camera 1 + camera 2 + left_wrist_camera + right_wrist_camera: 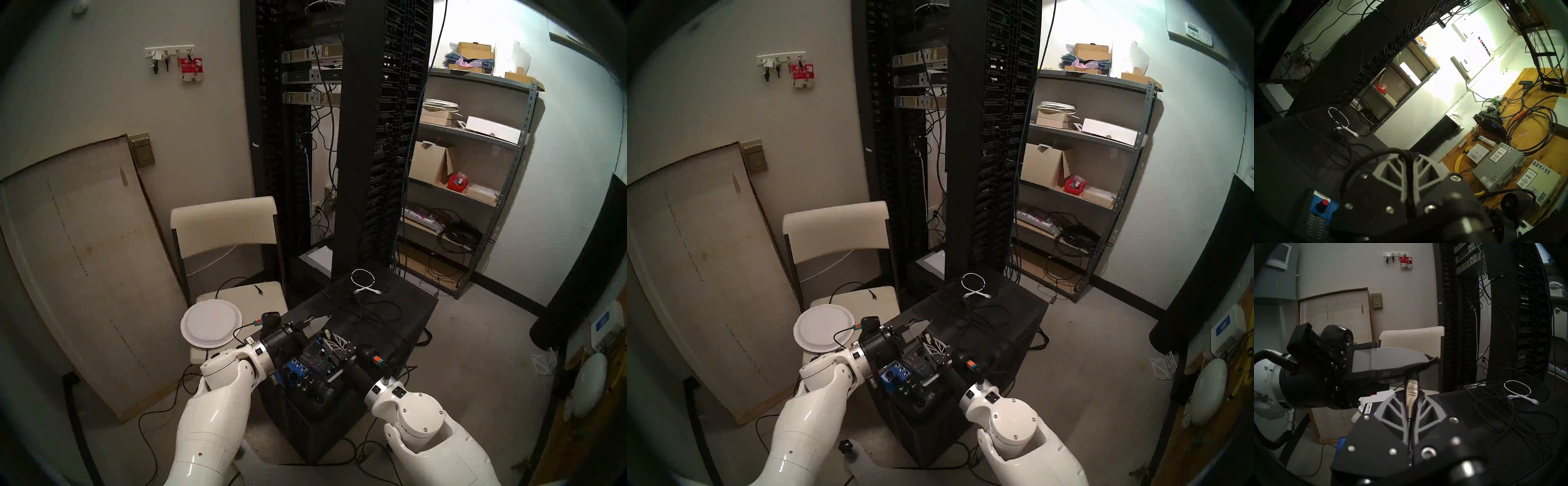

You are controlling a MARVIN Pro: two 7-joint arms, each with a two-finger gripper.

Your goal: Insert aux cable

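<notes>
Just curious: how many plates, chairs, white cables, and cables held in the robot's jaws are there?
Paper plate: 1
Folding chair: 1
White cable: 1
Aux cable held in the jaws: 1
Total: 4

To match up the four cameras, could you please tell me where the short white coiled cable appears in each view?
Head stereo left: white coiled cable, just below centre, on the black cabinet.
Head stereo right, same spot, slightly further left.
Left wrist, left of centre.
Right wrist, right side, below mid-height.
Shared landmark: the black rack behind it.
</notes>
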